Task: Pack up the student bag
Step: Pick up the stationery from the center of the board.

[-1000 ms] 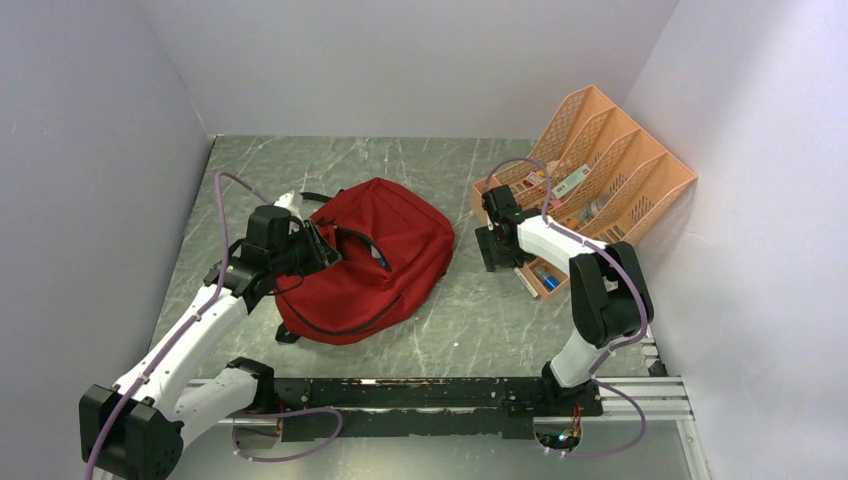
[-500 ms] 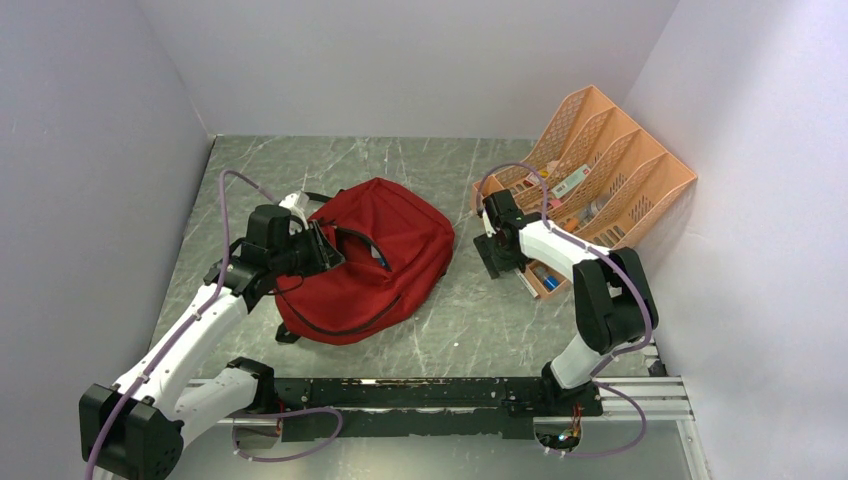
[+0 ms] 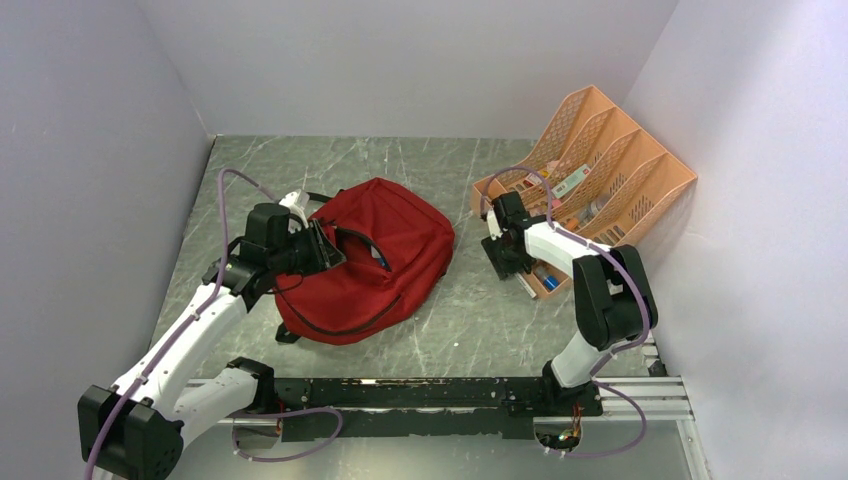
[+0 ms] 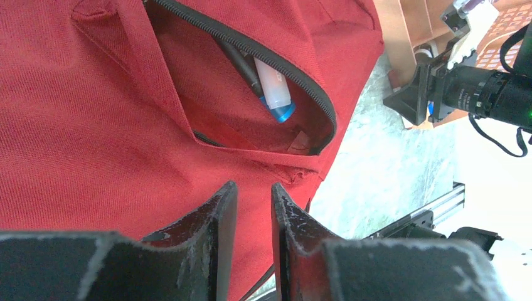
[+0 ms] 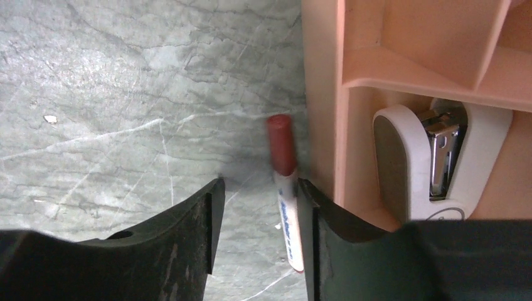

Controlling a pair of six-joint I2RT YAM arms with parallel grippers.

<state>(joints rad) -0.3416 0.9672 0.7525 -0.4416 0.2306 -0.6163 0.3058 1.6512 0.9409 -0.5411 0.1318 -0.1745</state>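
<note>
The dark-red student bag (image 3: 385,250) lies left of centre on the table with its zip pocket (image 4: 251,106) gaping. A white tube with a blue cap (image 4: 274,88) and a black pen (image 4: 241,63) show inside. My left gripper (image 3: 318,245) sits at the bag's left edge, jaws close together above red fabric (image 4: 254,194). My right gripper (image 3: 505,262) points down beside the organiser, open (image 5: 260,185). A red-capped marker (image 5: 283,157) lies on the table between its jaws, against the right finger (image 5: 310,213).
The peach mesh desk organiser (image 3: 610,170) stands at the back right with several items in its slots. Its front tray wall (image 5: 320,94) is right beside the marker. A white stapler (image 5: 439,157) lies in that tray. Walls close in the table on three sides.
My right gripper has shifted a little right towards the organiser and its jaws have narrowed around the marker. The left arm and the bag have not moved.
</note>
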